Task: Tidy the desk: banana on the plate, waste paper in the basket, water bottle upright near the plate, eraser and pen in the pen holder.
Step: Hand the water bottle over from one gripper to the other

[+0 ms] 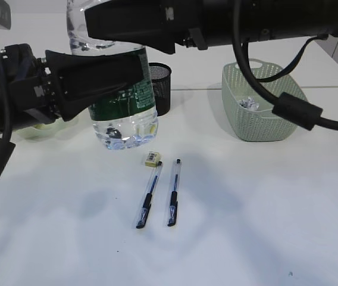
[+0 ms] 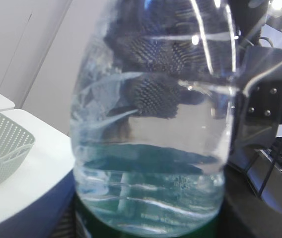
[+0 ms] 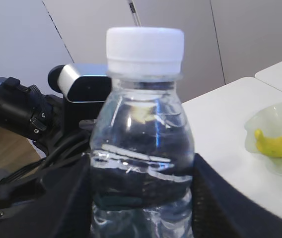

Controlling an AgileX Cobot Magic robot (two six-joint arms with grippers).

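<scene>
bottle (image 1: 124, 101) is held up left of basket (image 1: 263, 113), pen holder (image 1: 160, 88) behind it, eraser (image 1: 152, 158) and pens (image 1: 149, 194) before.

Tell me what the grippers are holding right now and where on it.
The water bottle, upright: the left gripper is on its green-labelled middle and the right gripper on its upper part, below the cap.

Bright even light, soft shadows, glare on blurred bottle (image 2: 151, 124)
</scene>
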